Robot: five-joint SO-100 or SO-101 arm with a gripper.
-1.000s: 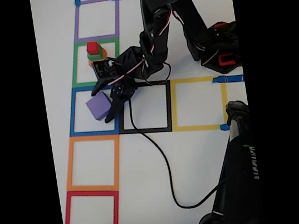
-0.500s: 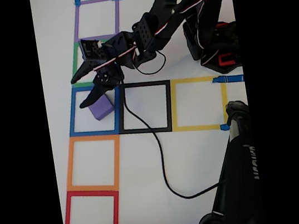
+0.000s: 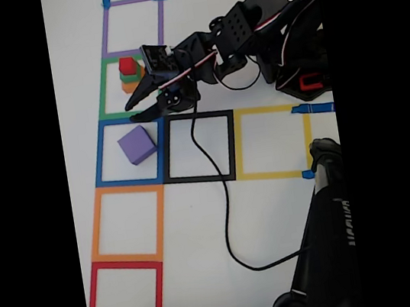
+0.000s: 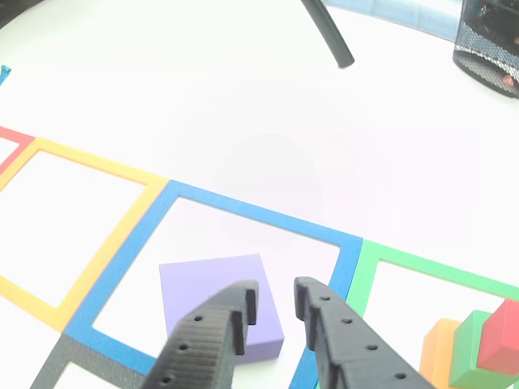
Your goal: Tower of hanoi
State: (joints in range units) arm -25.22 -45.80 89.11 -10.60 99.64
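1. The gripper (image 3: 135,110) is hovering over the line between the green square (image 3: 105,91) and the blue square (image 3: 101,150) in the fixed view, its fingers parted with nothing between them.
2. The purple cube (image 3: 136,144) is sitting alone inside the blue square (tilted a little against the tape lines), just beside the fingertips (image 4: 246,293) in the other view.
3. A small stack of blocks (image 3: 129,70), red on green on orange, is standing in the green square.
4. A black cable (image 3: 225,212) is trailing across the black square (image 3: 231,146).
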